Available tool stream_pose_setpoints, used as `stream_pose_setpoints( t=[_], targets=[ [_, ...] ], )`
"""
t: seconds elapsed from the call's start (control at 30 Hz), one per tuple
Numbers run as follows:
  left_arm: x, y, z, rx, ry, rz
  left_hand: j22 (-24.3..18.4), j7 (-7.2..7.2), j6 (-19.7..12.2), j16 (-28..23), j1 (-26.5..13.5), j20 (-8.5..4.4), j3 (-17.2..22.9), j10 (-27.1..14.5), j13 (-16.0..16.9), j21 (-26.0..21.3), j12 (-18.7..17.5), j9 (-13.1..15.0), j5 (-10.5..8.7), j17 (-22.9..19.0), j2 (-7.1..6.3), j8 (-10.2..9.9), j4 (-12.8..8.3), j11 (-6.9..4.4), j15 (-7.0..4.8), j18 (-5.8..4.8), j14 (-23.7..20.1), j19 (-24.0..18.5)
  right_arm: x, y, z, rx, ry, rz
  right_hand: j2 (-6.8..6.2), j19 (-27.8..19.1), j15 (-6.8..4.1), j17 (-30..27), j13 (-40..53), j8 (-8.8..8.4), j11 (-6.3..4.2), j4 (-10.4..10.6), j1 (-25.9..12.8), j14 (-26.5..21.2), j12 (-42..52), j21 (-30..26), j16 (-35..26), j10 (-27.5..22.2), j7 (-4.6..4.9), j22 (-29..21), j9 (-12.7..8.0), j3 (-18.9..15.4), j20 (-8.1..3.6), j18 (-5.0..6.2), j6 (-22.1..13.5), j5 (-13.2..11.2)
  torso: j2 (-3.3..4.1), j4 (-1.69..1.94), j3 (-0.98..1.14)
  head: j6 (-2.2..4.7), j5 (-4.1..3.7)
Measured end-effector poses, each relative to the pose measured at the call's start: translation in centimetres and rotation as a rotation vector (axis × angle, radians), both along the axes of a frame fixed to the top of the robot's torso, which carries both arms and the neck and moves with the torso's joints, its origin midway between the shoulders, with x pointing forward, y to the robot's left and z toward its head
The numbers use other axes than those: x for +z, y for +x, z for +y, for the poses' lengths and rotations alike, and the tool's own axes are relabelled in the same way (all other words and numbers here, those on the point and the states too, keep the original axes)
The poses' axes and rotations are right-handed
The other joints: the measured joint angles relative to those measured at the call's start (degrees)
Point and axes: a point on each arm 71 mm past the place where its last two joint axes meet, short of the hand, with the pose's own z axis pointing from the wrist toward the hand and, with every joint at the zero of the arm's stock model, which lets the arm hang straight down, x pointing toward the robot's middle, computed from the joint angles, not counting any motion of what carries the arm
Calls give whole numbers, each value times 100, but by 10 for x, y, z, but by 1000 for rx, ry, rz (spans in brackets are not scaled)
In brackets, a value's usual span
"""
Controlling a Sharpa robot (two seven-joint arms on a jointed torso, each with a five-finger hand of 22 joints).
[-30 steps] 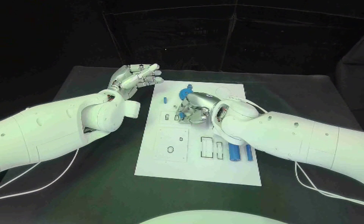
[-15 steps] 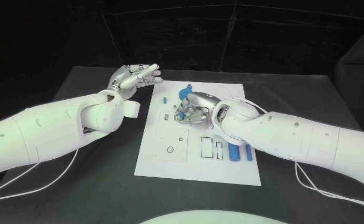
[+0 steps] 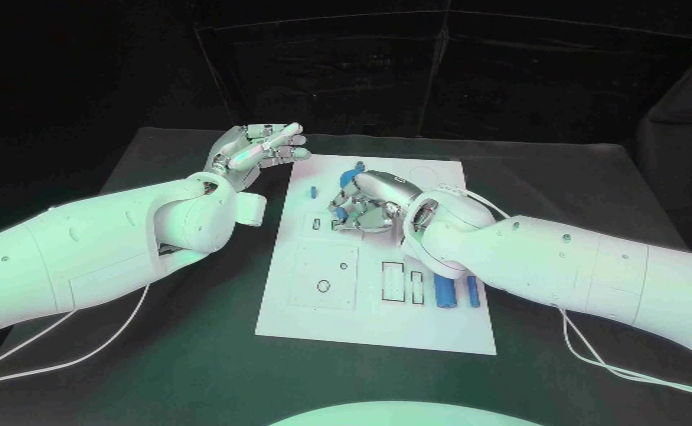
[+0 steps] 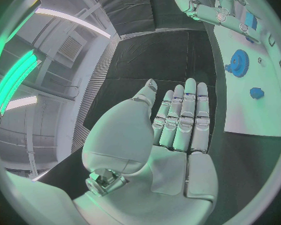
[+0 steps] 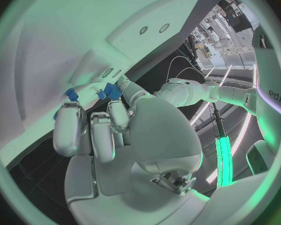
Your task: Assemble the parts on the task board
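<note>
Nearest me on the white task board (image 3: 378,331) I see two blue bar-shaped parts (image 3: 459,291) lying flat beside a row of rectangular outlines, their long axes running away from me, along the board's length. They lie just beside my right forearm, on its near side, untouched.

Further up the board, my right hand (image 3: 366,205) is curled down over the middle of the plate. In the right wrist view its fingers (image 5: 93,130) bend in around small blue pieces (image 5: 110,91) right at the fingertips, but I cannot tell whether it actually pinches one or only rests against them.

Just beyond that hand sits the blue gear (image 3: 351,177), flat on the board, with a small blue knob (image 4: 256,92) near it toward the board's far end.

My left hand (image 3: 260,150) hovers off the board's left edge above the dark surface (image 3: 173,346), fingers straight and together, holding nothing.

My judgement: the next move belongs to the right hand, since the pieces lie directly under its fingertips while the left is well apart from them.
</note>
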Motion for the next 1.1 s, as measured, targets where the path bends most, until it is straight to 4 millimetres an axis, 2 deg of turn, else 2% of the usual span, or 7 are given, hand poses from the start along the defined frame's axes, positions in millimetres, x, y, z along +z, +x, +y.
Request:
stream_pose_setpoints(
  t=[0.13,0.17,0.23,0.33,0.5,0.6,1.1],
  targets=[
    [0,0,0,0,0,0,0,0,0,0,0,0,0,0,0,0,0,0,0,0,0,0,0,0,0,0,0,0,1,0,-1,4,20,-2,-30,0,0,0,-749,-33,1,-7,-32,0,-921,0,0,-413,-2,-15,-1,135,0,0,-3,0,0,1,0,-5,1],
    [0,0,0,0,0,0,0,0,0,0,0,0,0,0,0,0,0,0,0,0,0,0,0,0,0,0,0,0,1,0,-1,4,25,-1,-39,0,-1,0,-1106,-33,19,-7,-80,0,-1370,0,0,-557,-5,-16,-1,180,0,0,-8,0,1,1,0,-6,1],
    [0,0,0,0,0,0,-3,0,0,0,0,0,0,0,0,0,0,0,0,0,0,0,0,0,0,0,0,0,1,0,-2,5,34,1,-74,0,-1,0,-1850,-39,-19,-9,-135,0,-2290,0,-8,-884,-7,-16,-2,267,0,0,-9,0,1,1,-1,-9,3],
    [0,0,0,0,0,1,-5,0,0,0,0,0,0,0,0,0,0,0,0,0,0,0,0,0,0,0,0,0,2,0,-2,7,49,7,-120,0,-1,-1,-2450,-44,-14,-13,-182,0,-3028,0,-39,-950,-7,-16,-2,383,0,0,-9,0,1,2,-1,-10,4],
    [0,0,0,0,0,1,-4,0,0,0,0,0,0,0,1,0,0,0,0,5,0,0,0,0,0,0,0,0,2,0,-3,11,71,19,-156,0,-1,-1,-2748,-45,-44,-15,-217,0,-3394,0,-40,-914,-12,-16,5,491,0,0,-5,-1,2,2,-1,-18,5],
    [0,0,0,0,0,1,-4,0,0,0,0,0,0,0,1,0,0,0,0,4,0,0,0,0,0,0,0,0,2,0,-3,13,81,26,-156,0,-1,-1,-2840,-47,-27,-14,-217,0,-3510,0,-40,-869,-29,-16,5,529,0,0,13,-2,2,1,-2,-26,5],
    [-1,1,0,0,0,2,-3,0,0,0,0,0,0,0,1,0,0,0,0,3,0,0,0,0,0,0,0,0,0,0,-6,16,95,55,-180,0,-1,-2,-3018,-42,-33,-13,-240,0,-3729,0,-66,-822,-28,-15,1,615,0,0,52,-3,3,2,-1,-65,2]
  ],
)
